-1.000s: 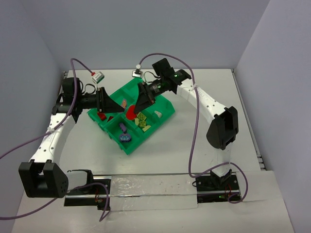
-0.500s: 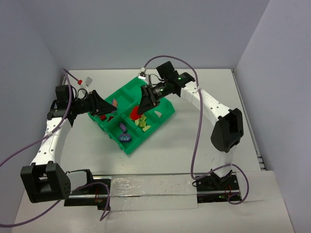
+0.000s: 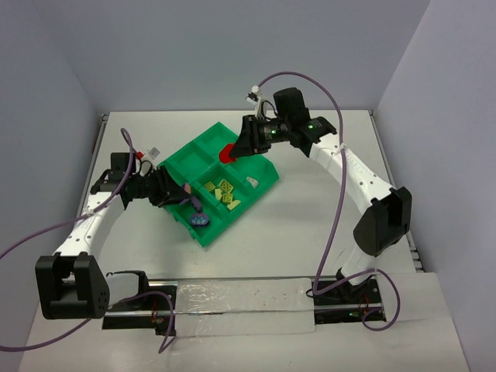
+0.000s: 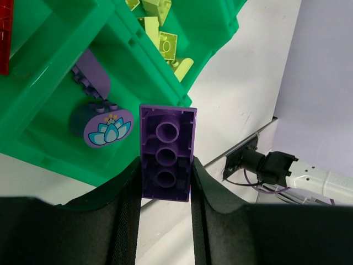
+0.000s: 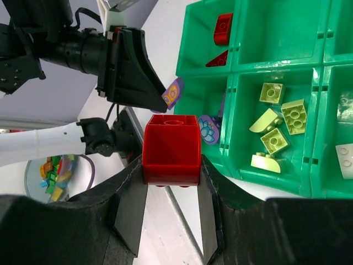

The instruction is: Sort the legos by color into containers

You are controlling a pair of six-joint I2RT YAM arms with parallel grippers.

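The green tray [image 3: 203, 159] sits askew in the middle of the worktop [image 3: 294, 232], one corner pointing toward the arm bases. The left claw [image 4: 165, 168] pinches a purple brick [image 4: 167, 144] by its long sides, hollow underside toward the wrist camera, with both fingers [image 4: 130, 193] pressed flat against it. Seen from above, this claw [image 3: 184, 194] hangs at the tray's left edge, next to the bin holding a round purple lotus piece [image 4: 102, 125] and a rounded purple piece [image 4: 91, 79]. From the wrist camera the held brick overlaps that bin's outer rim; whether it touches cannot be told. The right claw [image 5: 172, 168] is clamped on a red brick [image 5: 172, 148], one finger on each side. From above, that brick [image 3: 227, 153] is raised over the far side of the tray. In the right wrist view two red pieces [image 5: 222, 28] lie in a corner bin, loose yellow-green bricks [image 5: 282, 118] lie in the bin beside the purple one, and a white brick [image 5: 345, 155] rests in the next bin along
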